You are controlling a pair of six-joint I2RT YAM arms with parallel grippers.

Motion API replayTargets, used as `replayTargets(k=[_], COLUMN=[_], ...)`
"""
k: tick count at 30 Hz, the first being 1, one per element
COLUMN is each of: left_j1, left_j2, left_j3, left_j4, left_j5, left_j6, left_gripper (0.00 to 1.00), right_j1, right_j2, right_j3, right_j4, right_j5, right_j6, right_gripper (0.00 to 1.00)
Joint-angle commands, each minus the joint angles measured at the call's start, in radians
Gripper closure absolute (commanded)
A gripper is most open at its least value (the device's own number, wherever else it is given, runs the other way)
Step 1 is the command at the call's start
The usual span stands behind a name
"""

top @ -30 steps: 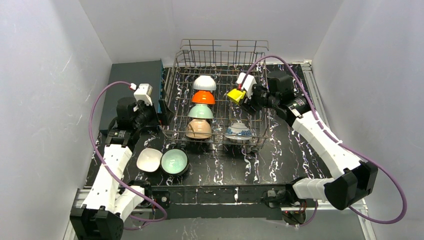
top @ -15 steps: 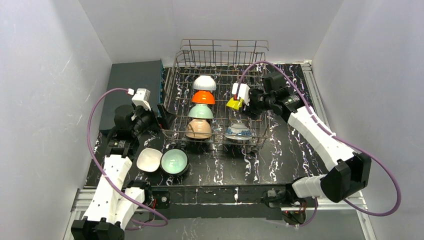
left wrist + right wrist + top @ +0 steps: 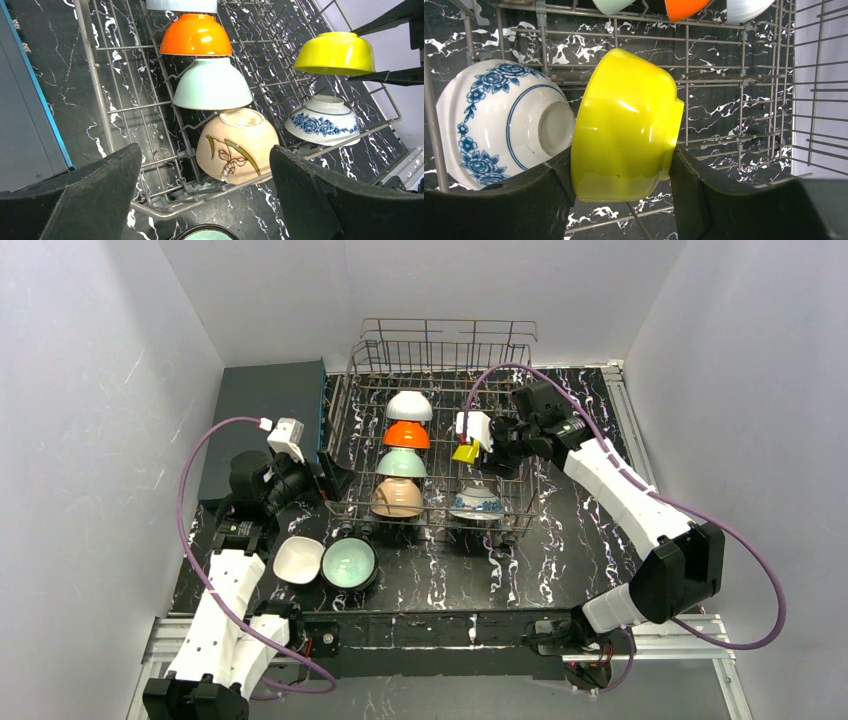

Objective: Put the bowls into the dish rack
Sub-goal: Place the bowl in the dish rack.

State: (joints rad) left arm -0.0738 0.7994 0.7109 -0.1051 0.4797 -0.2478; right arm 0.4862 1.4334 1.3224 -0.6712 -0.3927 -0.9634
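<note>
Five bowls (image 3: 407, 434) sit racked; right end effector (image 3: 620, 170) clamps the yellow bowl (image 3: 624, 120), left end effector (image 3: 204, 155) gapes; apparently two remain outside.

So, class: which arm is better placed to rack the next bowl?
Right: the right gripper holds the yellow round bowl over the silver wire dish rack; the left gripper hangs open, empty.

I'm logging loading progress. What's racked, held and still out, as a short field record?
In dish rack: white bowl, orange bowl, mint bowl, tan bowl, blue-and-white bowl
Right gripper: shut on yellow bowl, over the rack
Left gripper: open, empty
On table: loose white bowl, loose green bowl, both upright
</note>
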Motion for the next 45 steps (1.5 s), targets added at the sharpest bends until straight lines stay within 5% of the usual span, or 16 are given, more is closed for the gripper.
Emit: replayTargets(k=[1, 29, 45], left_j1=[0.004, 0.005, 0.005], left_j2=[0.010, 0.029, 0.035], left_j3=[-0.008, -0.010, -0.008], left_j4=[0.010, 0.012, 0.010], left_j5=[0.041, 0.051, 0.056], left_j6=[-0.006, -0.011, -0.011], left_gripper=[0.02, 0.02, 0.02], right_j1=[-0.003, -0.001, 0.022], right_j2=[0.025, 0.121, 0.151], right_j3=[0.081, 0.201, 0.154], right_j4=[-0.036, -0.241, -0.194], right_j5=[0.025, 0.036, 0.021], right_j6=[-0.062, -0.322, -0.330], right_gripper=[0.99, 0.99, 0.99])
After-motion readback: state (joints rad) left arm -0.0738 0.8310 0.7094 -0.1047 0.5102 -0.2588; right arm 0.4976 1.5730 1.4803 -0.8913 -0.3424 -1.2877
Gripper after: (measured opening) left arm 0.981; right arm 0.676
